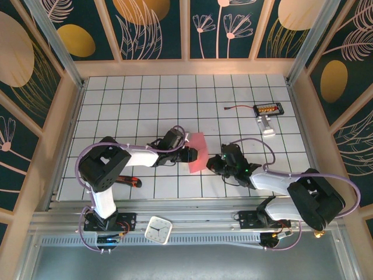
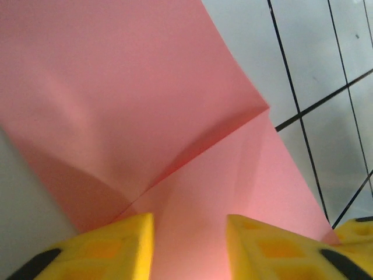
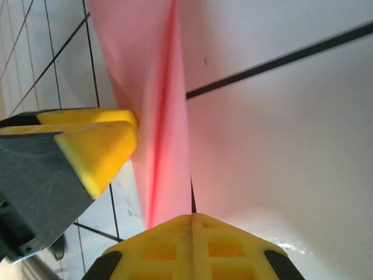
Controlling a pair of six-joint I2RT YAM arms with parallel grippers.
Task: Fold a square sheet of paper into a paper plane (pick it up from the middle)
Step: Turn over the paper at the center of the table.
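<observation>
The right hand [image 3: 192,224] has its yellow fingers pressed together. An edge of the thin salmon-pink square sheet of paper [image 3: 157,116] runs straight into their tips, so it looks pinched there, with a sharp raised ridge climbing away from the grip. Just beside it, the left hand [image 2: 189,224] holds its yellow fingers [image 2: 111,248] apart with a clear gap between them. The sheet spreads under and beyond that gap without being clamped, and one flap is turned over along a diagonal crease that ends in a corner on the right. From above, the two hands meet the sheet from opposite sides, the left hand [image 1: 190,154] at its left edge and the right hand [image 1: 214,164] at its lower right. The sheet [image 1: 199,149] sits partly lifted near the middle of the white tiled table [image 1: 145,99], well apart from the small white square clock [image 1: 158,229] at the near rail. It has no pointed nose or wings yet, so the folding seems to be at an early stage. The paper should be very light, limp and quick to crease or tear; it will likely sag from a single pinch and slide on the smooth tiles if pushed. It is best held at an edge or on a doubled fold, where it is stiffer, with one hand pinning while the other turns a flap.
</observation>
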